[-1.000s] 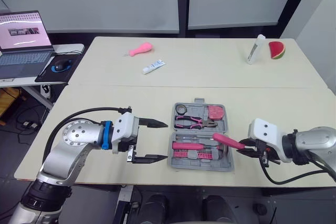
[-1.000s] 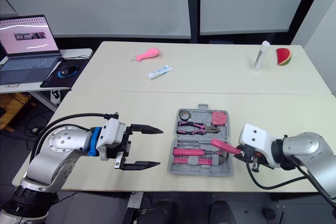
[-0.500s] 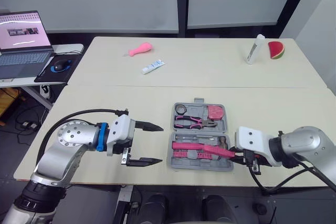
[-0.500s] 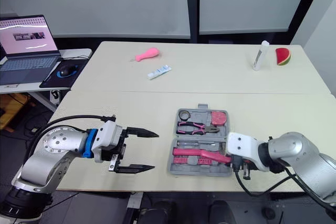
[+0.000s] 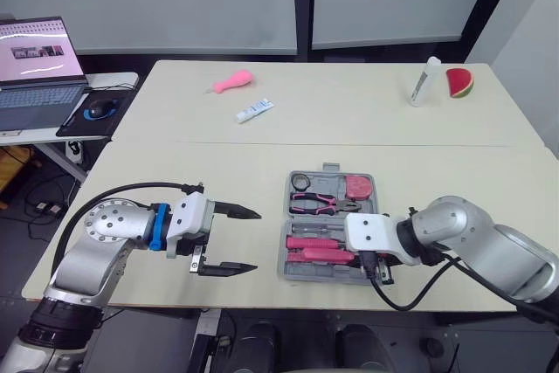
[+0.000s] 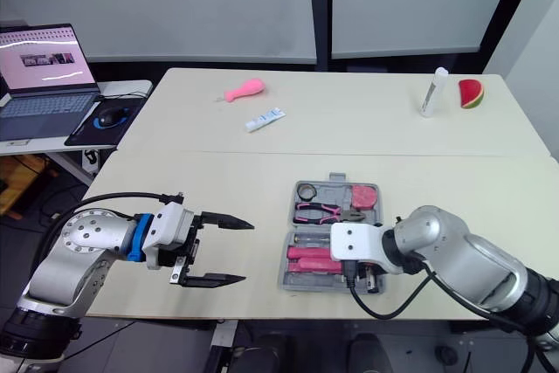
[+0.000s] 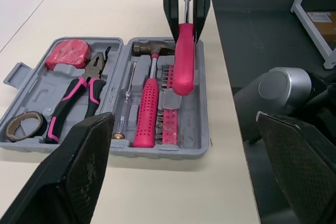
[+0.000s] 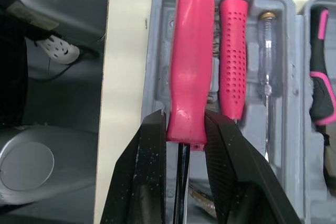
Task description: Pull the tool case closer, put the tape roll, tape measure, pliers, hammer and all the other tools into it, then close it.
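1. the grey tool case (image 5: 323,277) lies open on the beige table (image 5: 218,163), near the front edge, both halves flat.
2. the right gripper (image 8: 186,124) is clamped on a pink-handled screwdriver (image 7: 184,59). its two black fingers pinch the handle at the end where the metal shaft begins.
3. the screwdriver is held over the case's near half, parallel to the hammer (image 7: 147,111) and just beside it, above the row of bits (image 7: 169,114). i cannot tell whether the handle touches the tray or hangs just above it.
4. the hammer, pink grip and dark head, sits in its slot in the same half, with a thin clear tester screwdriver (image 8: 266,66) on its other side.
5. the far half holds the pink-handled pliers (image 7: 79,95), the pink tape measure (image 7: 67,53) in one corner and the dark tape roll (image 7: 23,126) in the other.
6. the left gripper (image 5: 256,239) hovers above the table to the left of the case, apart from it, fingers spread wide and holding nothing, tips pointed toward the case.
7. well behind the case lie a pink toy (image 5: 231,84) and a small white tube (image 5: 255,111). a white bottle (image 5: 425,81) and a watermelon-slice toy (image 5: 460,83) stand at the far right.
8. a laptop (image 5: 35,58) and a mouse (image 5: 103,108) sit on a side desk to the far left.
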Tool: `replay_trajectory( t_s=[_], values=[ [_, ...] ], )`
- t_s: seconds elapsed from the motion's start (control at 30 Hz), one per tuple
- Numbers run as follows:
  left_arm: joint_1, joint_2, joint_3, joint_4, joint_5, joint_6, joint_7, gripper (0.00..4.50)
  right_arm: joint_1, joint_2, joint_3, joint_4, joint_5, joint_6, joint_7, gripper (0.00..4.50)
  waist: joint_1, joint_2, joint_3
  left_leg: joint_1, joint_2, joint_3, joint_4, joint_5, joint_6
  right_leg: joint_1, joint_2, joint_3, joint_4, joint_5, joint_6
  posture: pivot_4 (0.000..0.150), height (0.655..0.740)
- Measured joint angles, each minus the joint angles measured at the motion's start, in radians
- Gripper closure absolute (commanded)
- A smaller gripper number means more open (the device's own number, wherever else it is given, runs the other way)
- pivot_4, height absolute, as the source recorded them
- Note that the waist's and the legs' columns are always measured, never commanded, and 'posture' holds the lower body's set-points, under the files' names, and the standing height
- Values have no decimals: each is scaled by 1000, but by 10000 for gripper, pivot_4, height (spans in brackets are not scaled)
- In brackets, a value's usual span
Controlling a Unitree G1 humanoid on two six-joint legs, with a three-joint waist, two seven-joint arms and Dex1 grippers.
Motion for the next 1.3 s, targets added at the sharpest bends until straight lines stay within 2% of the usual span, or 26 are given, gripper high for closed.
replay_trajectory(
  t_s=[0.2,0.37,1.3],
  values=[
    [35,16,0,3,8,-26,-30,0,-58,90,94,59,-62,5,1,37579,0,0,0,0,0,-1,0,0,0,-1,0,0,1,0,0,1500,7400],
    [56,21,0,2,11,-33,-37,0,-58,102,152,85,-116,2,1,37579,0,0,0,0,0,-1,0,0,0,-1,0,0,1,0,0,1500,7400],
    [71,39,-4,-28,11,-15,-55,0,-8,240,201,203,-235,-54,-18,37579,-2,0,0,1,1,-1,-1,0,0,-5,2,0,1,0,0,1500,7400]
  ],
)
